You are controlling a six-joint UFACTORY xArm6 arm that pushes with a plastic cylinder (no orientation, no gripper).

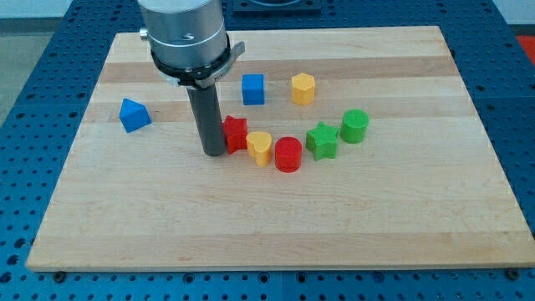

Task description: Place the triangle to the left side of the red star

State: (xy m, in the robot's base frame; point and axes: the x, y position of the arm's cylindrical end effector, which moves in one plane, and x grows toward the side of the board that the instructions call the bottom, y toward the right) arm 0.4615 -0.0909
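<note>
In the one camera view, a wooden board [276, 226] lies on a blue perforated table [25, 84]. My tip [213, 153] rests on the board just at the view's left of the red star [236, 132], touching it or nearly so; the rod partly hides the star's left edge. The rod has no jaws and holds nothing; it only stands against the star's side. The blue triangle [134, 114] sits well apart toward the view's left, slightly higher in the view than the star, with bare wood between it and the rod. Just to the right of the star and a little lower lies a yellow block [260, 148], its shape hard to make out, touching or almost touching the star. Next along to the right is a red cylinder [288, 155], then a green star [323, 140], then a green cylinder [354, 126], the five forming a shallow arc. Toward the view's top stand a blue cube [253, 89] and, to its right, a yellow hexagon [303, 88], near each other but apart.
</note>
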